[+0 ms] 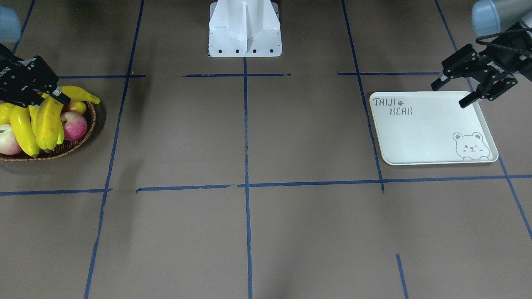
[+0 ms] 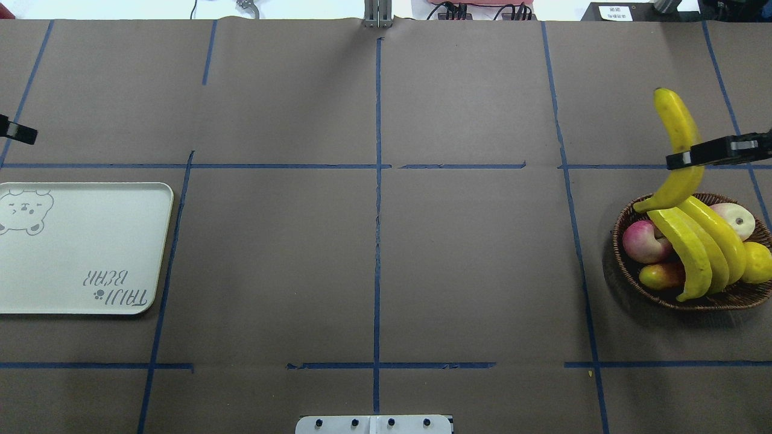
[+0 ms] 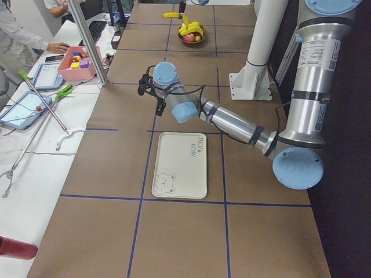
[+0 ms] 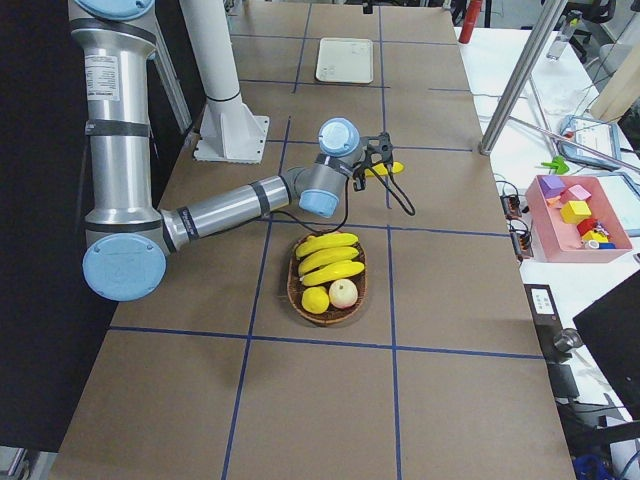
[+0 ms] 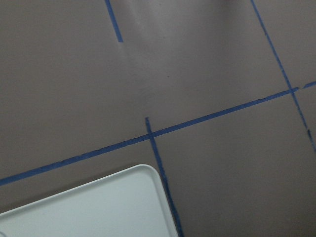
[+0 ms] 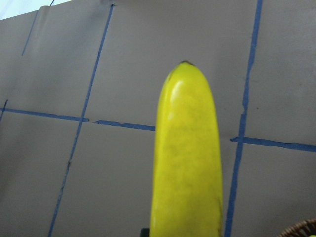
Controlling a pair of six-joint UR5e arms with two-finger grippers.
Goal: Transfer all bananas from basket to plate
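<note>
Tabletop (image 2: 470,271): right pincer (image 2: 680,159) grips one banana (image 2: 675,120), three bananas (image 2: 693,253) in basket (image 2: 627,268), left pincer (image 1: 449,95) spread.

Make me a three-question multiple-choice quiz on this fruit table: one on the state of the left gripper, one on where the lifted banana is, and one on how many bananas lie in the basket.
1. The left gripper is:
A. open and empty
B. shut on a banana
C. shut with nothing in it

2. The lifted banana is:
A. lying in the basket
B. held in the air by the right gripper
C. held by the left gripper

3. How many bananas lie in the basket?
A. one
B. three
C. five

Answers:
1 A: the front-facing view shows its fingers spread with nothing between them.
2 B: the overhead view shows a black finger across the banana's middle.
3 B: the right side view shows three lying side by side.
</note>
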